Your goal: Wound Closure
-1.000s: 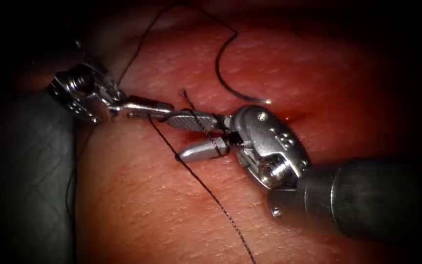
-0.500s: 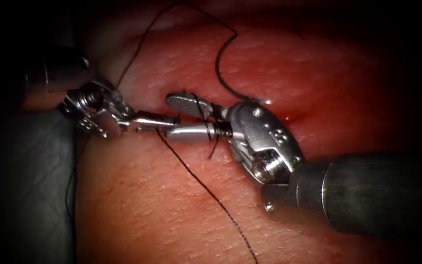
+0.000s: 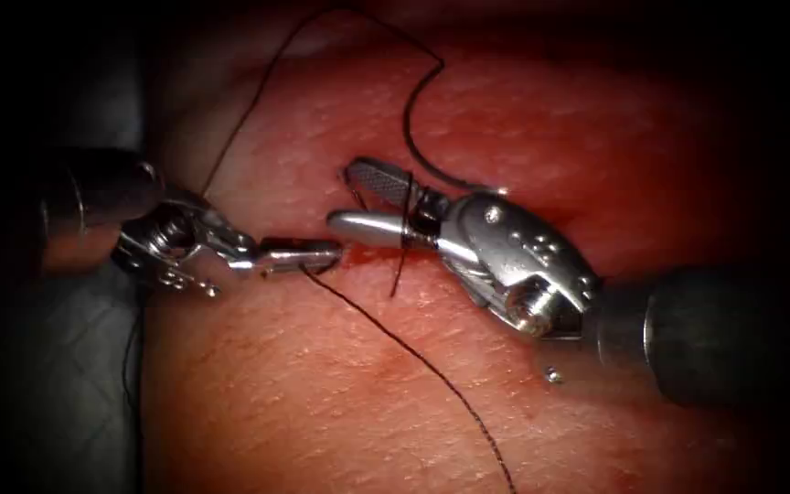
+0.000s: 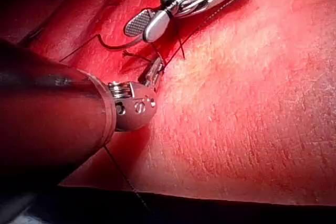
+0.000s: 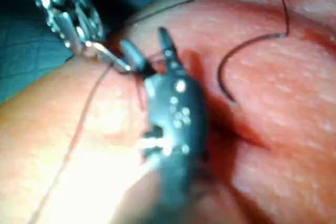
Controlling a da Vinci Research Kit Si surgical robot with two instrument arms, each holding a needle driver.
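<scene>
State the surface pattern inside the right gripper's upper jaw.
Fine cross-hatched ridges on the right gripper, clearest in the endoscope view.

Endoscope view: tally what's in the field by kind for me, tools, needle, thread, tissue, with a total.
Tools: 2, left hand shut on the thread; right hand open with thread looped round its jaws, gripping nothing.
Needles: 1, needle lying loose on the tissue.
Thread: 1.
Tissue: 1.
Total: 5.

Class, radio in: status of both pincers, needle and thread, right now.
Left pincer shut on thin dark thread. Right pincer open, thread wrapped around it. Curved dark needle free on red tissue.
</scene>
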